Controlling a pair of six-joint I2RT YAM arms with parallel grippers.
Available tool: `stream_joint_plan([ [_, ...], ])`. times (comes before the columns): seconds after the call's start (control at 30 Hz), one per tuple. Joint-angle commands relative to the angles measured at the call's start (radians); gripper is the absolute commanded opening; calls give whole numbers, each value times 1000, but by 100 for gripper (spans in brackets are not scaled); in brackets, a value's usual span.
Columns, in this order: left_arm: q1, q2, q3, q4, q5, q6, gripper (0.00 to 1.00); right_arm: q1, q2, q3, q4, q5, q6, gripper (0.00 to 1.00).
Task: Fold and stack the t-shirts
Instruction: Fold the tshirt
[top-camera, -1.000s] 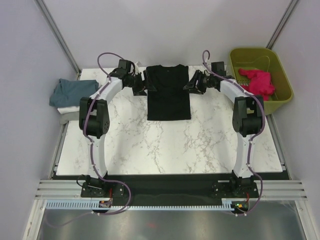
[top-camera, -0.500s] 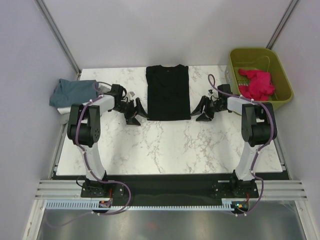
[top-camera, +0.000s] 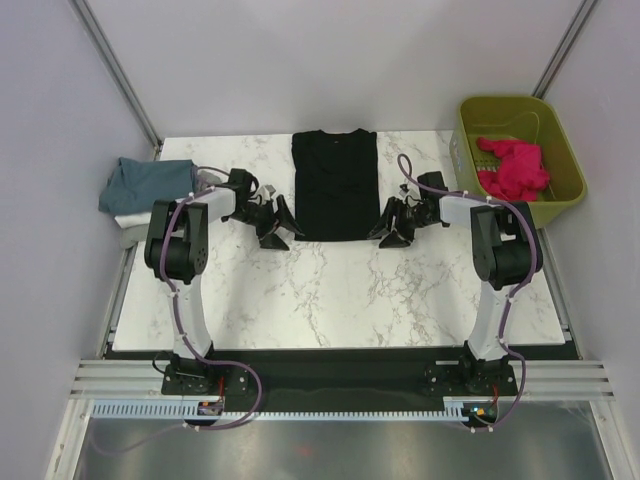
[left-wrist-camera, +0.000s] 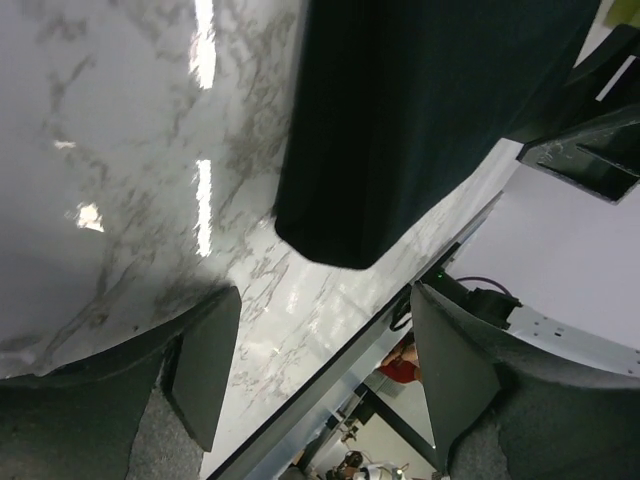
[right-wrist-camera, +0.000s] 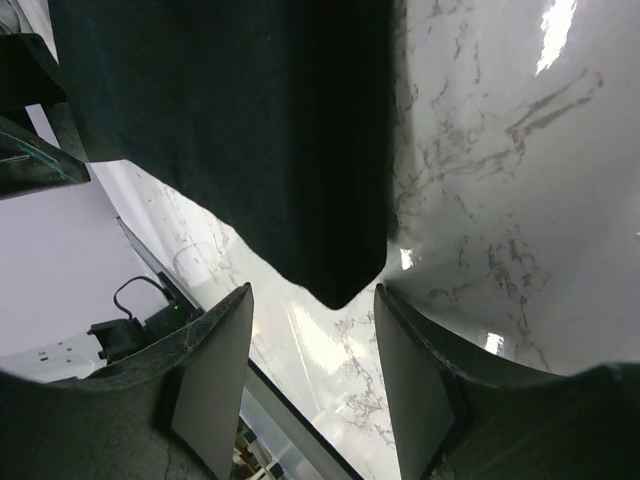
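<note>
A black t-shirt (top-camera: 336, 185) lies flat at the back middle of the marble table (top-camera: 340, 295), its sides folded in to a long rectangle. My left gripper (top-camera: 281, 226) sits low by its near left corner, open and empty. In the left wrist view that gripper (left-wrist-camera: 325, 372) has the shirt corner (left-wrist-camera: 330, 240) just ahead of its fingers. My right gripper (top-camera: 388, 229) sits by the near right corner, open. Seen from the right wrist, the gripper (right-wrist-camera: 315, 385) faces the shirt corner (right-wrist-camera: 335, 285), which points into the gap, untouched. A teal-blue shirt (top-camera: 140, 183) lies folded on white cloth (top-camera: 125, 217) at the table's left edge.
An olive-green basket (top-camera: 505, 101) stands at the back right, at the table's edge, with a pink cloth (top-camera: 515, 166) inside. Grey walls close in on both sides. The table's front edge runs near both arm bases.
Both grippers have come down from the shirt's shoulders to its near corners, then edged inward toward the hem. The shirt still lies narrow, with no sleeves sticking out.
</note>
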Motion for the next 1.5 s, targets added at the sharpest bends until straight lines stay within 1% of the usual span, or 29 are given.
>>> stream_joint_plan([
  [0.0, -18, 57, 38, 133, -22, -101, 77, 1, 27, 35, 31, 30, -9, 60],
  [0.2, -27, 101, 85, 142, -41, -97, 74, -2, 68, 71, 31, 46, -28, 60],
  [0.3, -35, 114, 91, 143, -49, -101, 69, -5, 86, 92, 32, 54, -29, 60],
  [0.37, -40, 116, 85, 145, -49, -103, 61, -6, 97, 103, 32, 60, -32, 60],
  [0.4, -41, 117, 81, 148, -50, -104, 59, -5, 100, 104, 32, 65, -34, 59],
  [0.43, -43, 119, 77, 148, -55, -113, 56, -5, 100, 106, 32, 71, -38, 56],
  [0.5, -44, 120, 77, 157, -56, -118, 52, -5, 100, 101, 32, 71, -41, 54],
  [0.53, -44, 122, 81, 159, -62, -123, 45, -6, 97, 95, 32, 70, -43, 51],
  [0.6, -44, 125, 85, 163, -67, -127, 40, -6, 86, 86, 31, 65, -52, 43],
  [0.63, -44, 124, 88, 166, -67, -129, 32, -6, 80, 75, 31, 63, -54, 36],
  [0.73, -44, 114, 85, 165, -68, -127, 19, -11, 51, 49, 32, 59, -57, 31],
  [0.77, -44, 110, 81, 165, -64, -126, 17, -12, 34, 43, 32, 60, -60, 29],
  [0.8, -46, 93, 76, 165, -64, -123, 12, -17, 25, 35, 34, 60, -63, 26],
  [0.83, -44, 79, 62, 162, -62, -120, 3, -17, 16, 23, 34, 62, -63, 16],
  [0.9, -44, 52, 44, 162, -62, -120, 3, -17, -16, 11, 36, 60, -65, 10],
  [0.93, -44, 14, 19, 162, -62, -120, 3, -17, -27, -1, 37, 59, -63, 6],
  [1.0, -44, -34, -23, 162, -62, -120, 3, -19, -73, -18, 36, 56, -54, 3],
  [1.03, -44, -77, -37, 162, -62, -120, 3, -17, -90, -37, 37, 53, -45, 0],
  [1.23, -44, -234, -148, 162, -62, -120, 3, -19, -251, -161, 49, 27, 1, 0],
  [1.27, -44, -273, -162, 150, -6, -104, 2, -19, -297, -181, 49, 25, 15, 0],
  [1.3, -44, -297, -189, 99, -6, -104, 2, -19, -318, -219, 49, 20, 24, 0],
  [1.4, -49, -390, -247, 87, -6, -103, 2, -19, -413, -296, 49, 8, 41, 0],
  [1.43, -50, -413, -263, 85, -4, -101, 2, -17, -467, -316, 48, 5, 44, 0],
  [1.47, -53, -465, -280, 82, -4, -101, 2, -14, -492, -336, 40, -4, 52, 0],
])
